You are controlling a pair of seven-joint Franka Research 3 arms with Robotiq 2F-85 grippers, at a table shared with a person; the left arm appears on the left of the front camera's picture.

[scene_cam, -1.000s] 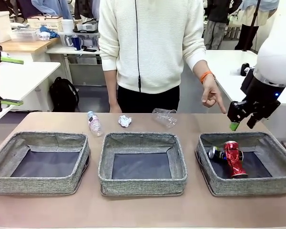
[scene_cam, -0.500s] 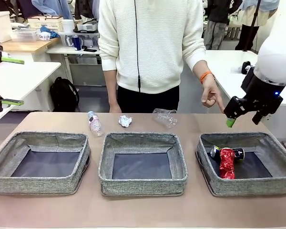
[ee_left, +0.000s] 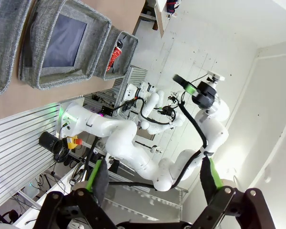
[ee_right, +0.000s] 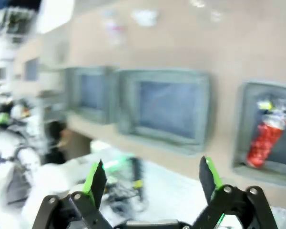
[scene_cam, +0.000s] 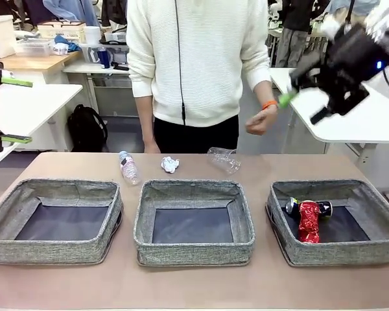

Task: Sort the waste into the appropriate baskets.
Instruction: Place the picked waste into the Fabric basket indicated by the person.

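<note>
Waste sits in two spots. Crushed red can (scene_cam: 308, 221) and dark can (scene_cam: 292, 207) lie touching inside right basket (scene_cam: 337, 254), toward its 9 o'clock wall, with the red one on top. Clear bottle (scene_cam: 128, 168) with blue cap, crumpled white paper (scene_cam: 170, 164) and clear plastic cup (scene_cam: 223, 159) lie on desk (scene_cam: 194, 285) in a row past the baskets' far walls, each apart from the others. Bottle is at 11 o'clock of middle basket (scene_cam: 193, 248), level with the gap between it and left basket (scene_cam: 52, 251). Paper is at 12 o'clock of middle basket, cup at its 1 o'clock and on its side. Left and middle baskets show bare dark bottoms. Right claw (scene_cam: 303, 108) is high above desk, at about 12 o'clock of right basket, motion-blurred, fingers spread apart and gripping nothing. Right wrist view is blurred too: right claw (ee_right: 152, 179) has green pads wide apart and looks down on the three baskets, red can (ee_right: 264, 138) at 3 o'clock. Left claw (scene_cam: 13, 110) is at 9 o'clock edge of front view, off the desk and well apart from left basket, pads spread wide. Left wrist view shows left claw (ee_left: 154, 179) with fingers far apart and baskets at 11 o'clock. Person stands at desk's 12 o'clock side, hand (scene_cam: 260, 122) raised at waist height, orange wristband (scene_cam: 268, 104) on wrist, near right claw's green pad.
</note>
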